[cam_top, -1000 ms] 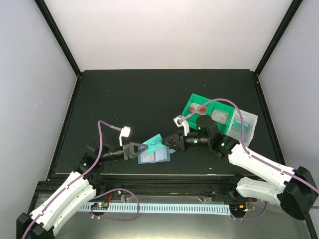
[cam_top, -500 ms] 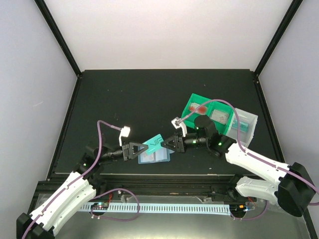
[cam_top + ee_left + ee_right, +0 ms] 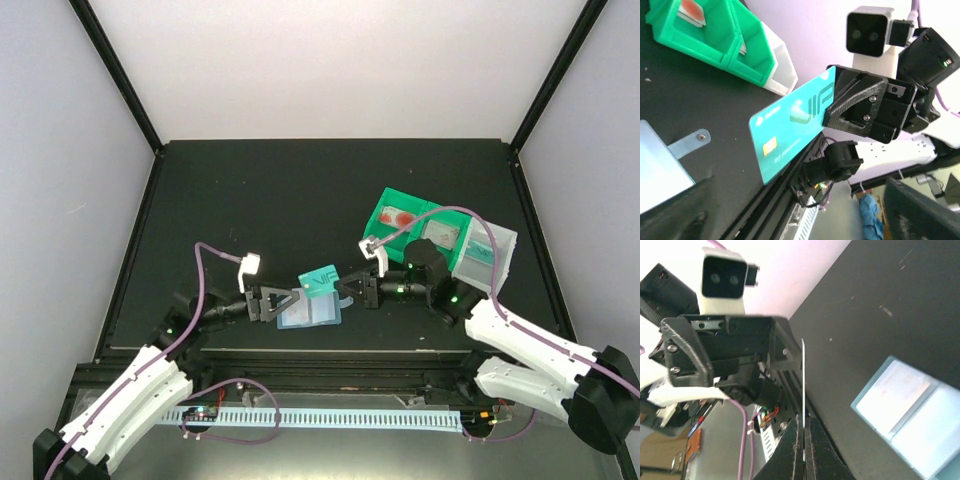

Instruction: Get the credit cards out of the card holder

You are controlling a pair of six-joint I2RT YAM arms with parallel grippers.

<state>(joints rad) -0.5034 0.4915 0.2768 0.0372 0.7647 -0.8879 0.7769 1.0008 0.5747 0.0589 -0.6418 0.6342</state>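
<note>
A teal credit card (image 3: pixel 320 279) with white print hangs well above the table near the front edge. My right gripper (image 3: pixel 347 290) is shut on its right end. The right wrist view has the teal card (image 3: pixel 803 375) edge-on between my shut right gripper (image 3: pixel 804 437). My left gripper (image 3: pixel 287 300) stands open just left of the card, no longer touching it. From the left wrist, the teal card (image 3: pixel 790 125) sits clamped in the other arm's black jaws. The light blue card holder (image 3: pixel 310 313) lies flat and open under the card; its panels (image 3: pixel 905 415) show whitish.
A green bin (image 3: pixel 405 215) holding a pinkish card with a red mark (image 3: pixel 402 217), and a clear bin (image 3: pixel 482 255), stand at the right behind my right arm. The table's front rail (image 3: pixel 330 352) runs just below the holder.
My left gripper has opened and let go of the teal card. The right gripper has shut on the card's other end and drawn back a little to the right.
</note>
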